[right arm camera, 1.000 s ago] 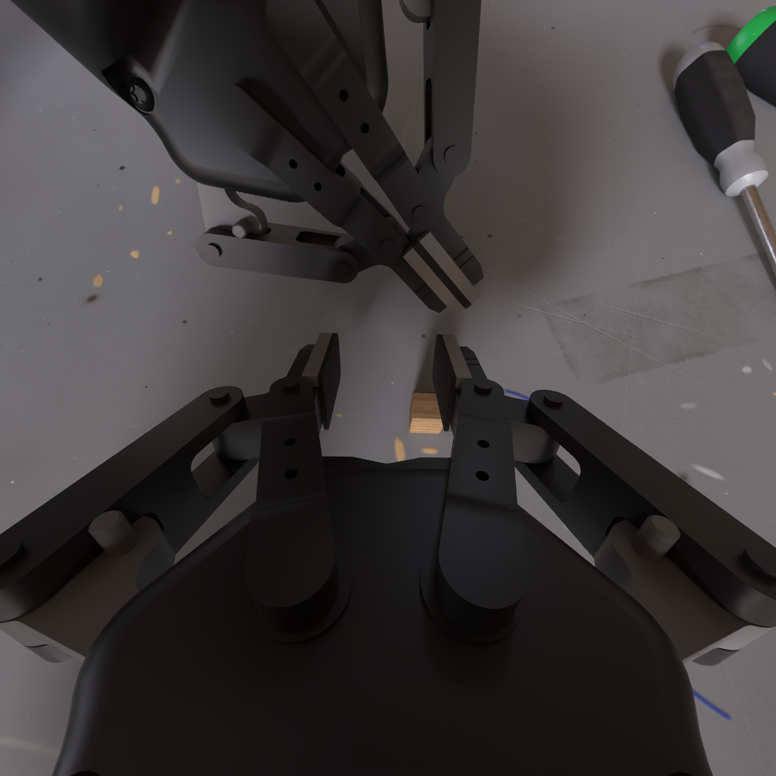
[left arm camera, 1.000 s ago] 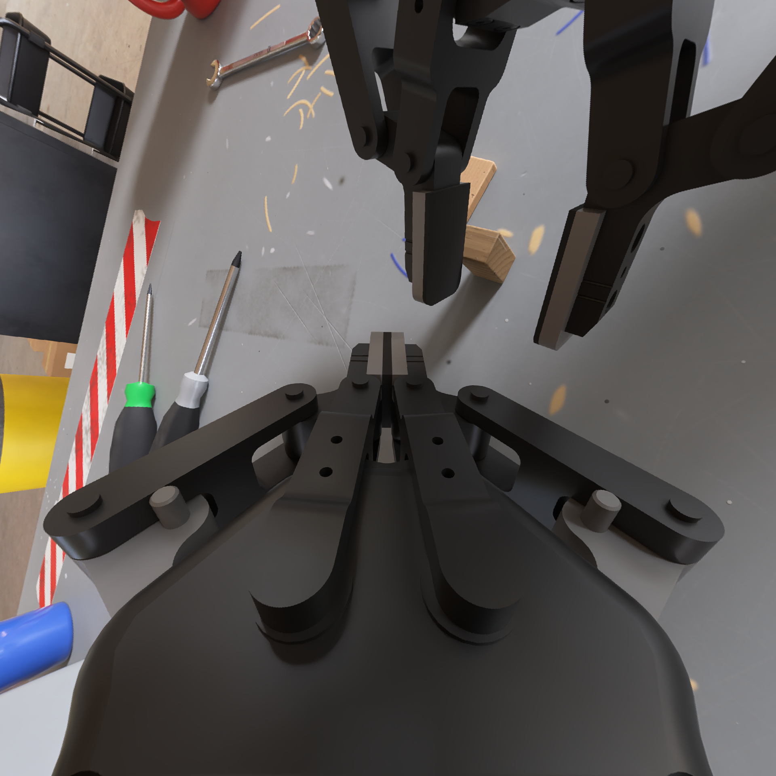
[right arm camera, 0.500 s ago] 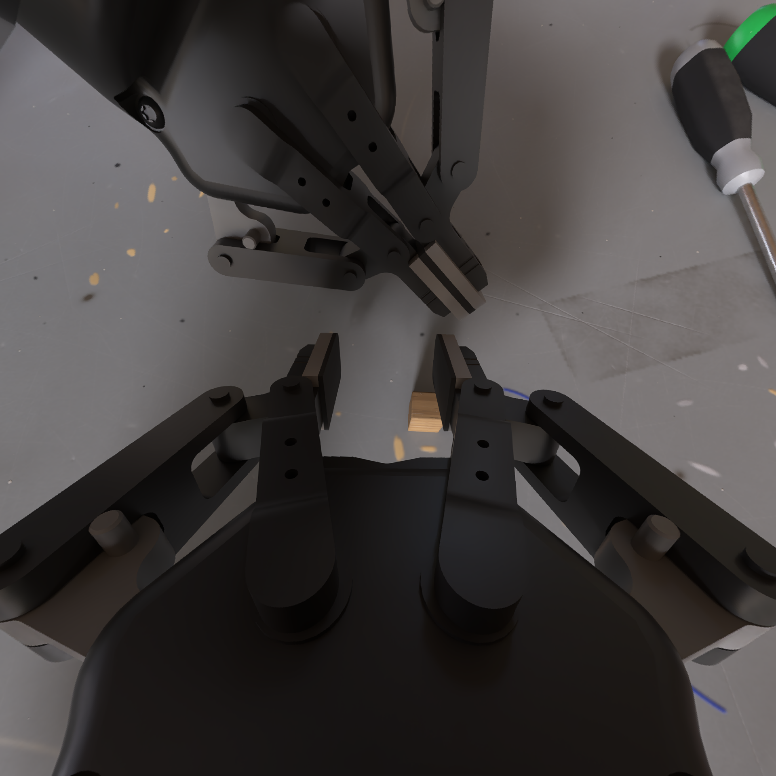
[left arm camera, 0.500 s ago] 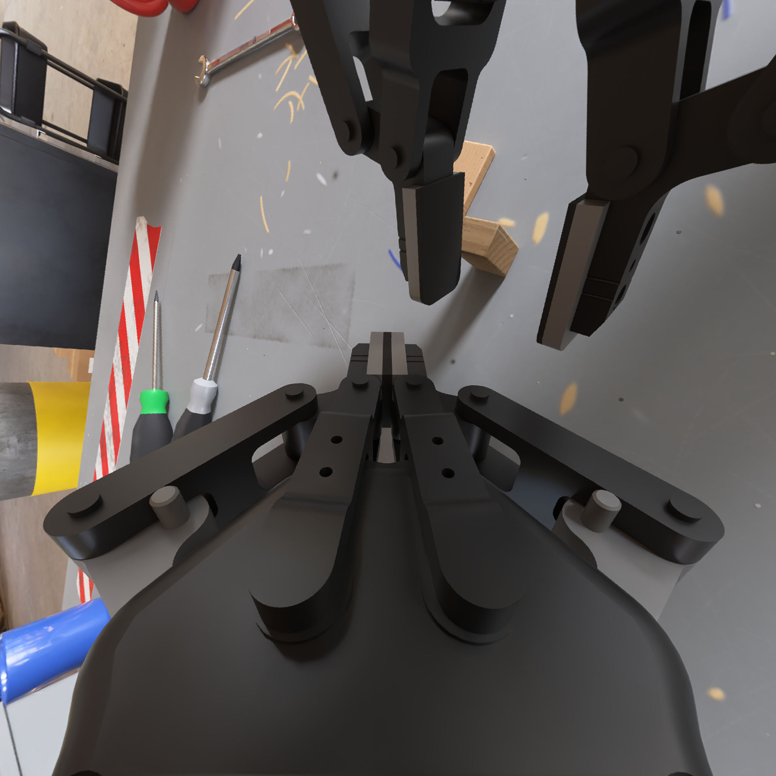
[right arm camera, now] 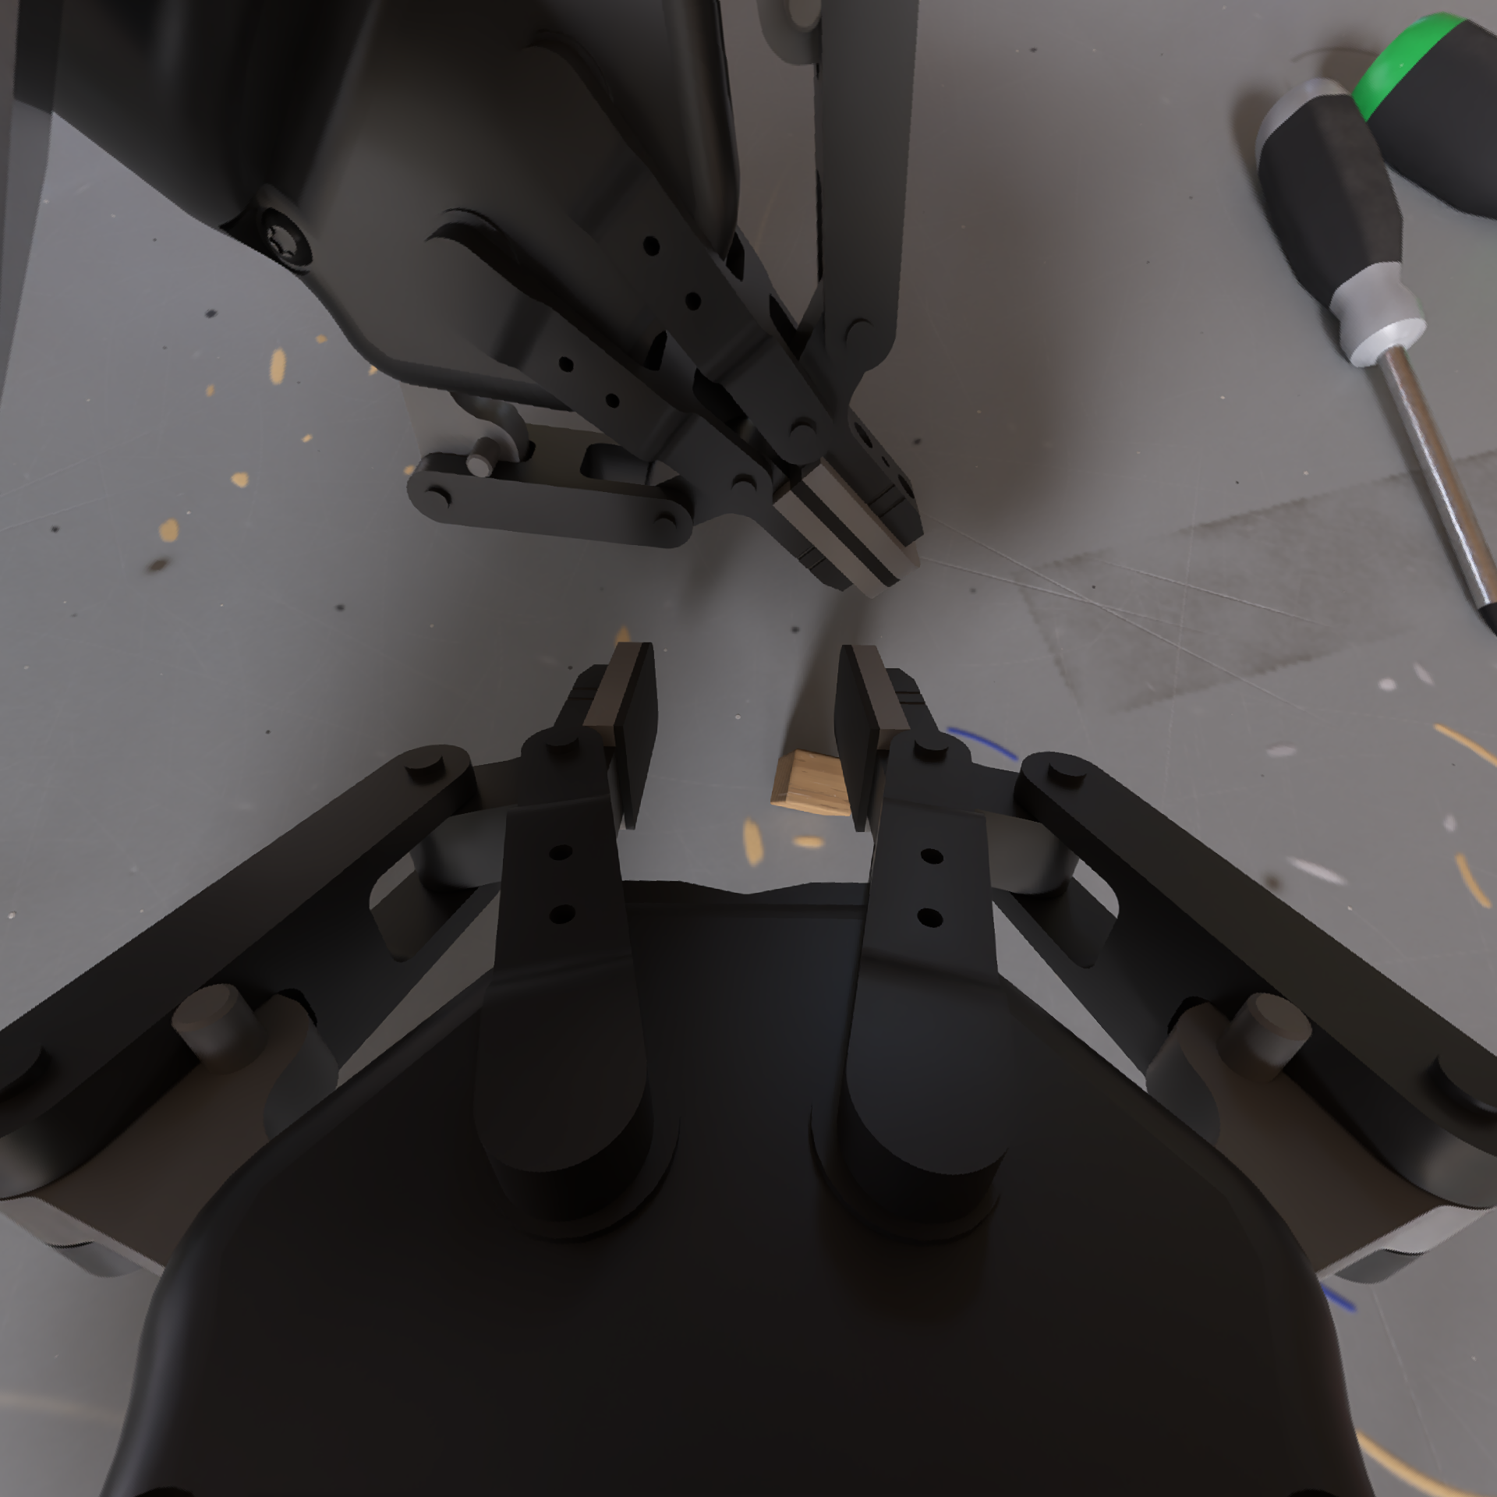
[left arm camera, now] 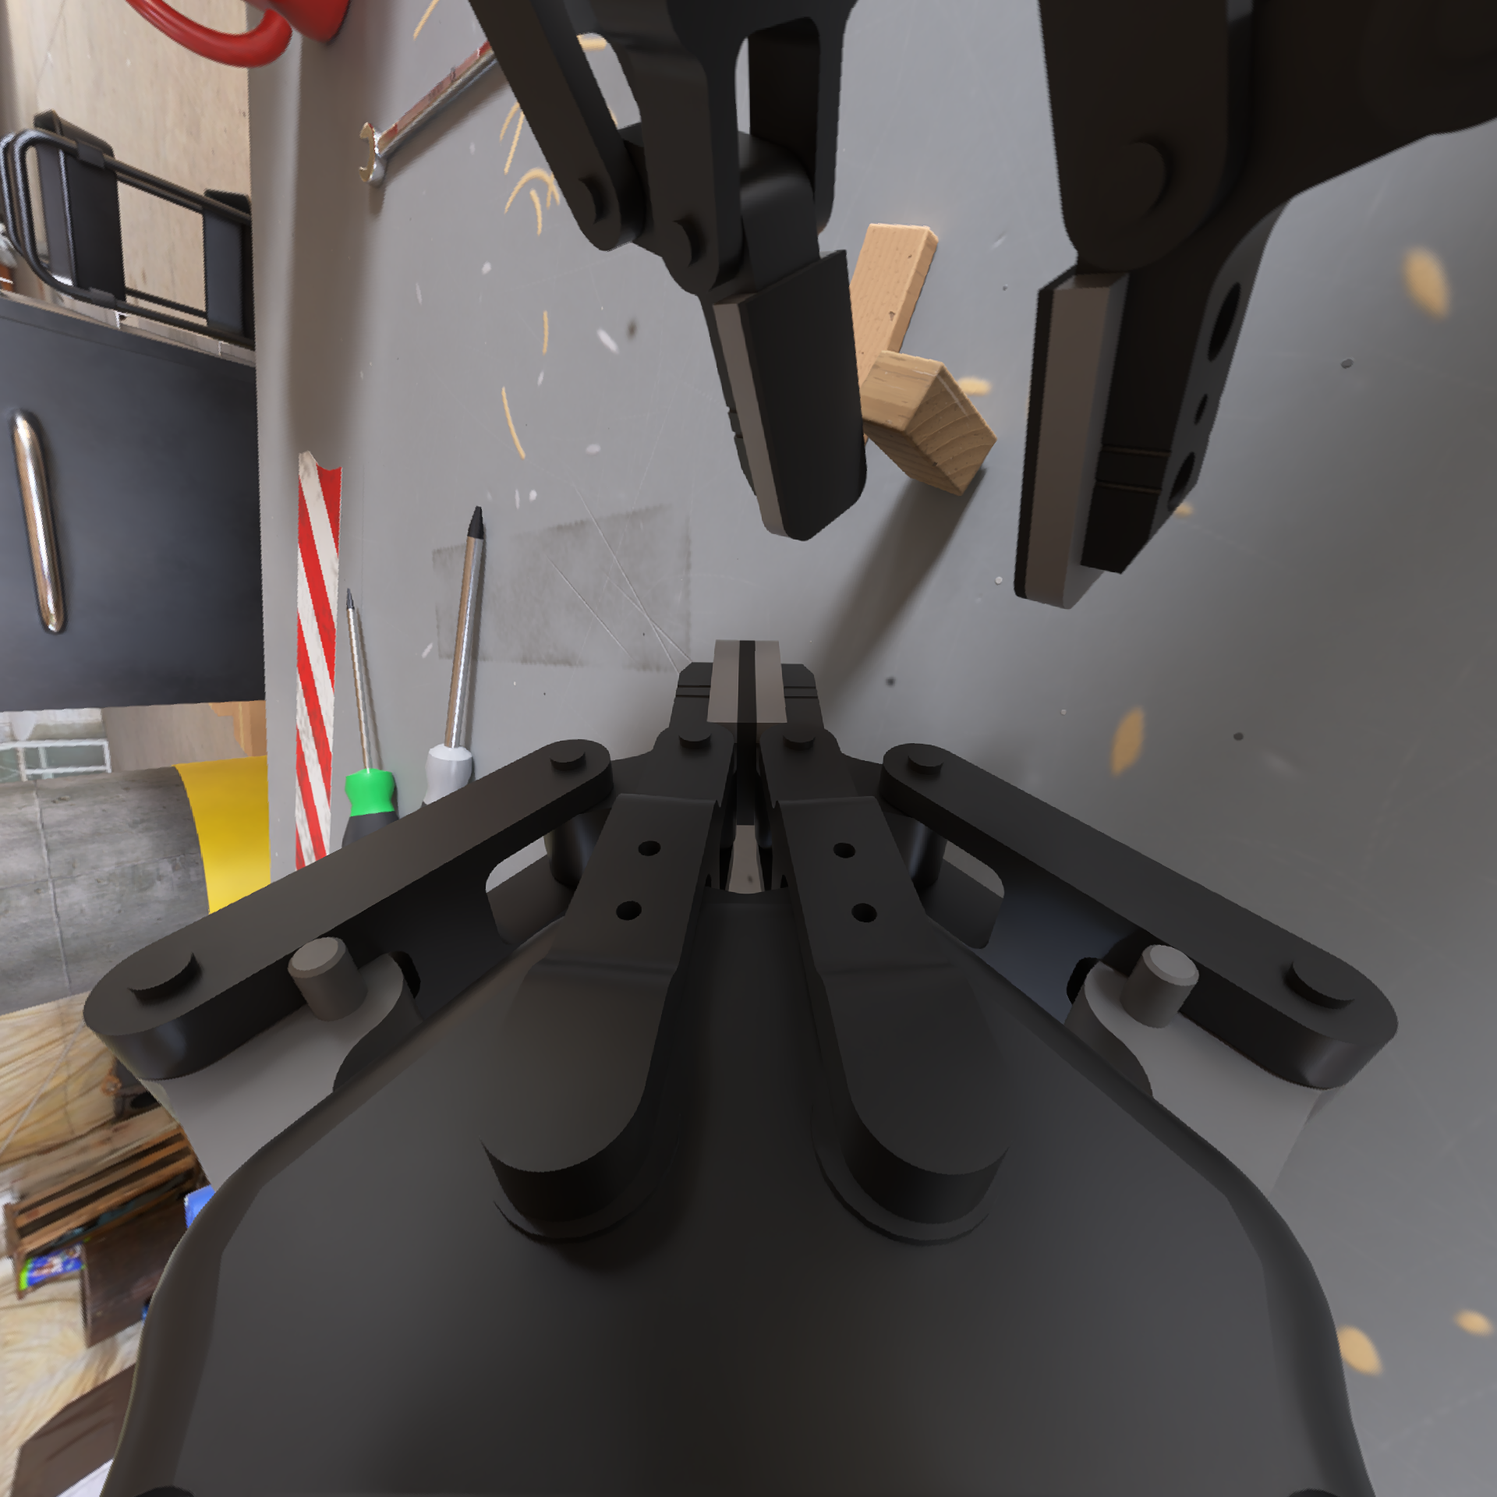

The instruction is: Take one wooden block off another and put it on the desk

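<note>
Fingers of the right gripper (right arm camera: 741, 721) are spread above the tan wooden blocks (left arm camera: 923, 421); left gripper (left arm camera: 745, 680) fingers are pressed together, empty. Step: approach. Next: descend, straddling the upper block.

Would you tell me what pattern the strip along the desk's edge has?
Red and white diagonal stripes on the strip, clearest in the left wrist view.

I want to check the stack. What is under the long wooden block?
The long wooden block seems to lean on a shorter wooden block lying on the desk. Their contact shows between the right gripper's fingers in the left wrist view.
</note>
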You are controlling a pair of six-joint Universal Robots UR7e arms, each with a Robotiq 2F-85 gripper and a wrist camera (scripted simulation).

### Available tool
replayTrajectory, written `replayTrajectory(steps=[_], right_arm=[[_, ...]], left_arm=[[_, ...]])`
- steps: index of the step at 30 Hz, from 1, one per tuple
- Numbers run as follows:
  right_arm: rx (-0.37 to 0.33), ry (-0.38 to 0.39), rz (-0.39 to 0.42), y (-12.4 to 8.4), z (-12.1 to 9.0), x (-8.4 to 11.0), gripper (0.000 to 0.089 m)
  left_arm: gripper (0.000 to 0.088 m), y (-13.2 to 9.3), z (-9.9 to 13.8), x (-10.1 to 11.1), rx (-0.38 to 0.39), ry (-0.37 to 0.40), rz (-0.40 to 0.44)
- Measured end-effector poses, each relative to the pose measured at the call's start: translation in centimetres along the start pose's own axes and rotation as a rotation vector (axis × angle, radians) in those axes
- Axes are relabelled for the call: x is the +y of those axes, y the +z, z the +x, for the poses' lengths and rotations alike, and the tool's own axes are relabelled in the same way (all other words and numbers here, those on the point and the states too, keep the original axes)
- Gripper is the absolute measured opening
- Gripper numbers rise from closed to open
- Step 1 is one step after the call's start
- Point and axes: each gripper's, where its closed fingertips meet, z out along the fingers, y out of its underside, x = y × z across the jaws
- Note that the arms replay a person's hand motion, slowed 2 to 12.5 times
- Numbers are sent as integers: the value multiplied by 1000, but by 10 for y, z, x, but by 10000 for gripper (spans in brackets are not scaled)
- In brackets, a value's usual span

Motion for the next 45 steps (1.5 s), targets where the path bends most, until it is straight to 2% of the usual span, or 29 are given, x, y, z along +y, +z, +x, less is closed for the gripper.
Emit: replayTrajectory(steps=[5,14,26,45], right_arm=[[1,23,1,-3,2,1,402],[-56,134,15,-2,-1,-2,423],[-36,67,-6,8,-7,-3,466],[-46,93,13,7,-6,-4,465]], left_arm=[[0,-1,1,-2,2,40,5],[0,-3,1,3,4,115,-3],[0,-4,5,4,24,189,-1],[0,1,4,1,5,260,-9]])
